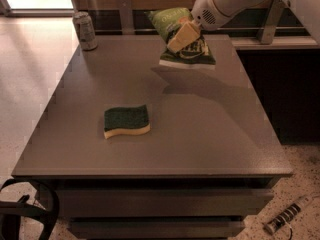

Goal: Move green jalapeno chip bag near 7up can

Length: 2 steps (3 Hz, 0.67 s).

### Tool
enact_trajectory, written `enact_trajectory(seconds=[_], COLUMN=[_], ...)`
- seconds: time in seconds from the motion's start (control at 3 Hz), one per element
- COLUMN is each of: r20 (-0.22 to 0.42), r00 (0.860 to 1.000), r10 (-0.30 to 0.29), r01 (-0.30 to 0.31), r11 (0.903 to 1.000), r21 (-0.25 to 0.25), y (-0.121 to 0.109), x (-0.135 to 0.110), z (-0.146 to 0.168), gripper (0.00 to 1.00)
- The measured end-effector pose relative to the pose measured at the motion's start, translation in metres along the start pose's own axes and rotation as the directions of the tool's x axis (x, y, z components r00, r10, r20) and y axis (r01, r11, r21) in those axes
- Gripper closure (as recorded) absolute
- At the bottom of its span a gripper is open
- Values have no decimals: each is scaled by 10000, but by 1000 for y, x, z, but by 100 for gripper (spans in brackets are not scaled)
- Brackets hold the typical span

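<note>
Your gripper [182, 36] is clamping the green jalapeno chip bag [169, 20] above the far edge of the table [210, 129], its white lettering unreadable. The 7up can [85, 30] is standing well apart at the far-left corner, with bare tabletop lying between.

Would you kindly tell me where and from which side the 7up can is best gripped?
Probably across the mid-wall of the 7up can, coming from the centre of the table: it stands upright at the far left corner, sides free. The gripper is at the far edge, shut on the lifted green jalapeno chip bag.
</note>
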State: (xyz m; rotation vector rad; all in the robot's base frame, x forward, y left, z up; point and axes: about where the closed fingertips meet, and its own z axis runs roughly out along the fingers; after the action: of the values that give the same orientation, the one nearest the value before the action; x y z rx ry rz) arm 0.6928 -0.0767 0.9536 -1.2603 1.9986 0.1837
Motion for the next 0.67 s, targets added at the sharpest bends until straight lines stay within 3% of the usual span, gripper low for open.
enact_trajectory(seconds=[0.67], r20=[496], r00=[9937], r10=[-1006], r01=[1002], r11=[9949], r21=[109], y=[-20], x=[-62], z=[86], gripper=[100])
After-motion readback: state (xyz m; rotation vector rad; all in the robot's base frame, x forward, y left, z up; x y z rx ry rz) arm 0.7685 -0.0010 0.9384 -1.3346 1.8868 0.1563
